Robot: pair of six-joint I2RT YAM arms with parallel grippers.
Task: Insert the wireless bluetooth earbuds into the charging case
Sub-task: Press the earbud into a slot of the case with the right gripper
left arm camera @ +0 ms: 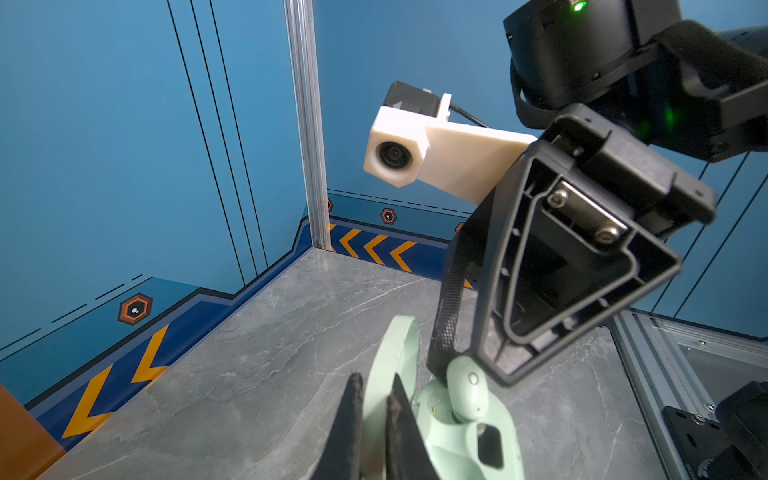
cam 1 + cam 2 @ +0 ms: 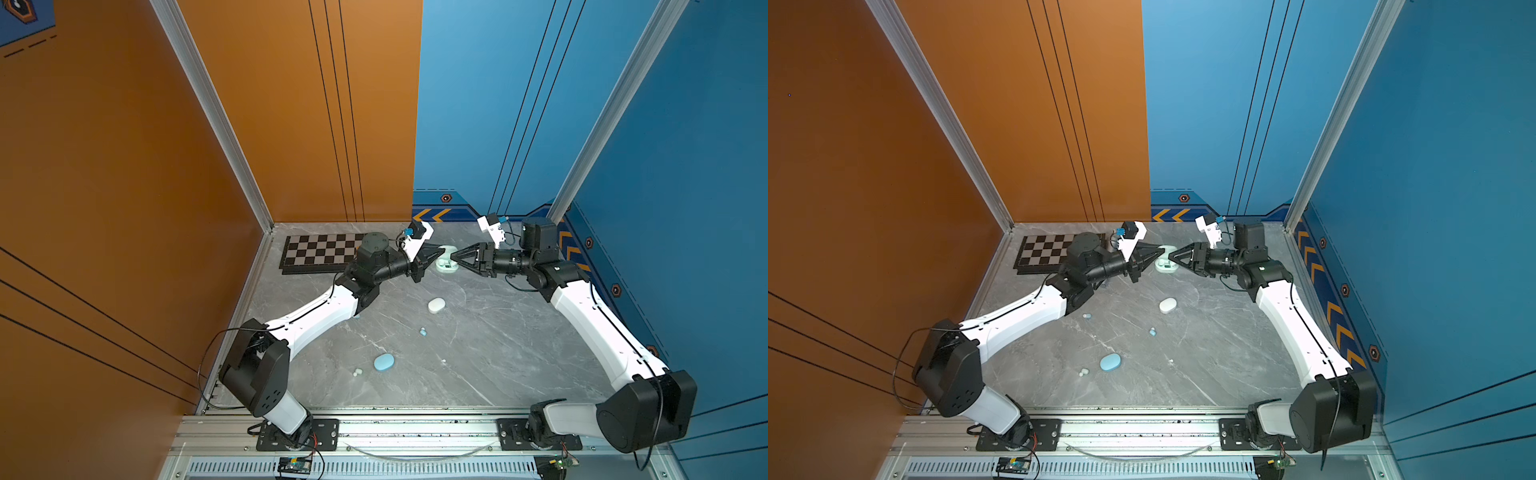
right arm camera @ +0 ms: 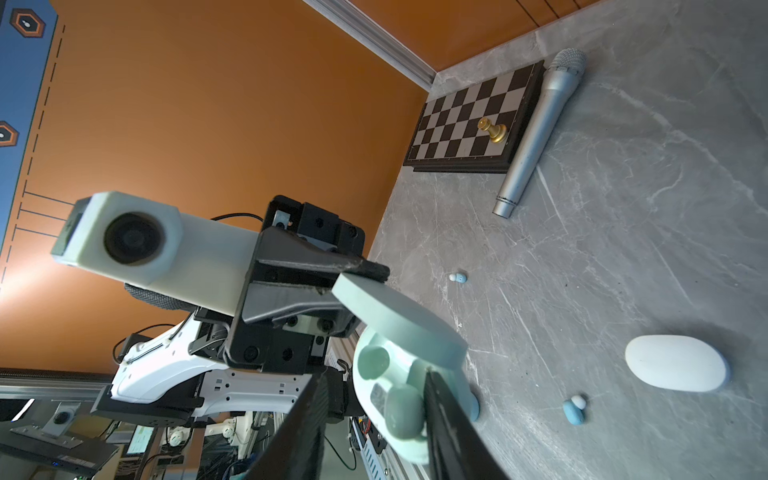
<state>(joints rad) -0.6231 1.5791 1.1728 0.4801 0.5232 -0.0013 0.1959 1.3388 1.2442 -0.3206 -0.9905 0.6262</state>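
Board: a chessboard, flat on the table in the far left corner.
Pawn: gold, it stands on the board near the edge; only the right wrist view shows it.
Mic: silver, it lies on the table along the board's edge.
Pale buds: two small ones, side by side at the near left of the table, just beside the blue case.
Side bud: light blue, on the table close to the left arm.
Blue case: closed, it lies flat, well apart from both grippers.
Blue bud: alone on the table, between the blue case and the white case.
White case: closed, it lies near the middle, nearer the camera than the green case.
Left gripper: clenched on the lid; its two fingers pinch the lid's edge and the lid stands up, open.
Green case: held in the air by its lid at the far middle, between the two grippers, with the wells open to view.
Green bud: it sits at a well of the green case, under the tips of the right gripper; how deep it sits I cannot tell.
Right gripper: jaws released. In the right wrist view one finger is against the green bud and the other stands clear of it with a gap.
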